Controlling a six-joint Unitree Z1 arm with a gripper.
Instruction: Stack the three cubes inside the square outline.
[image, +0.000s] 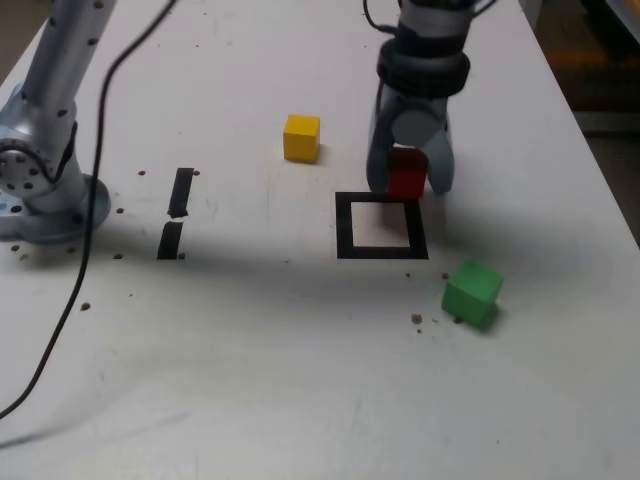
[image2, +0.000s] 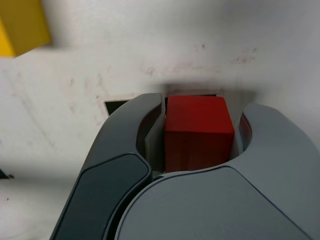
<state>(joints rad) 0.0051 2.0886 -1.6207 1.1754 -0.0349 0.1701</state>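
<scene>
Now red cube (image: 406, 180) sits clamped betw. tool (image: 408, 186) jaws.

Two short black strips (image: 176, 213) (end to end) on the white table (image: 300, 380).

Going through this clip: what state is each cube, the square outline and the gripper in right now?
red cube: clamped between the fingers, at the outline's far edge.
yellow cube: loose on the table, outside the outline.
green cube: loose on the table, outside the outline, unstacked.
square outline: no cube inside yet.
gripper: shut on the red cube.
</scene>
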